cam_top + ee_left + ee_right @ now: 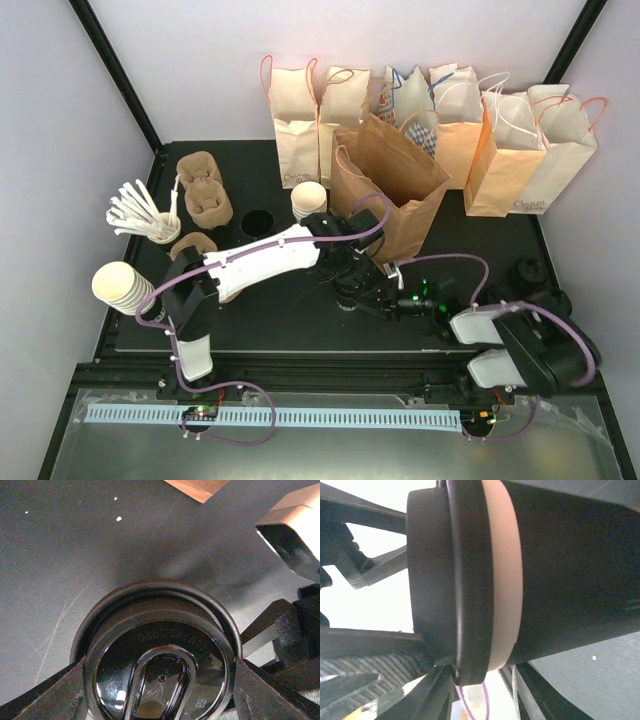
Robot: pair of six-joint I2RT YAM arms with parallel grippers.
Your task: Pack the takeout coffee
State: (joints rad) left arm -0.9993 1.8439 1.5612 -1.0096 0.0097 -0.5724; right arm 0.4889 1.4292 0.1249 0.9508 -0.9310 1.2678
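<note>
coffee cup [502,580] with black lid [435,580] is held beside open brown bag [400,200].

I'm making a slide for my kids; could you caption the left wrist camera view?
Left jaws clasp the takeout coffee by its black CAUTION: HOT lid, dark tabletop behind.

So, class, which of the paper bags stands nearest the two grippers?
The darker brown bag, open and standing alone in front of the paler bags lined along the back wall, just behind the lidded coffee cup.
</note>
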